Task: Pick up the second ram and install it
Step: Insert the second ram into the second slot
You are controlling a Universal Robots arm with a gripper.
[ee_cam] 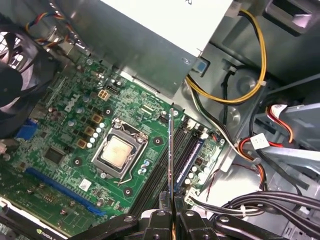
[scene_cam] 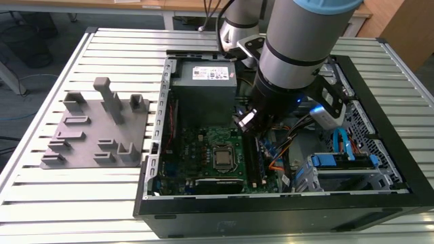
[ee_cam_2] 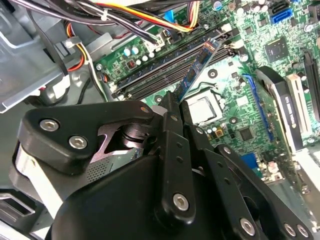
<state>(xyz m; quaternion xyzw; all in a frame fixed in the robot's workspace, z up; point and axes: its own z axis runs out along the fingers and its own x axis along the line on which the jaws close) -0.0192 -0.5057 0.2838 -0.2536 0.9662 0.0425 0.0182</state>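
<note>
Robot arm holds second ram (ee_cam_2: 199, 67) over the memory slots (ee_cam_2: 160, 70)

The tool (ee_cam: 172, 206) pinches the second ram edge-on between its black fingers (ee_cam_2: 170, 107), the stick hanging above the long black memory slots just beside the silver processor socket (ee_cam: 117, 152) on the green motherboard (scene_cam: 203, 147). The open computer case (scene_cam: 271, 208) lies on a slatted metal desk (scene_cam: 81, 203), with the power supply (scene_cam: 207, 84) near the arm.

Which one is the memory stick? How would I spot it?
Look inside the open computer case at the green motherboard. Near its long black slots, the claw pinches the second ram: a thin blue-green strip, the one piece gripped rather than fixed down.
</note>
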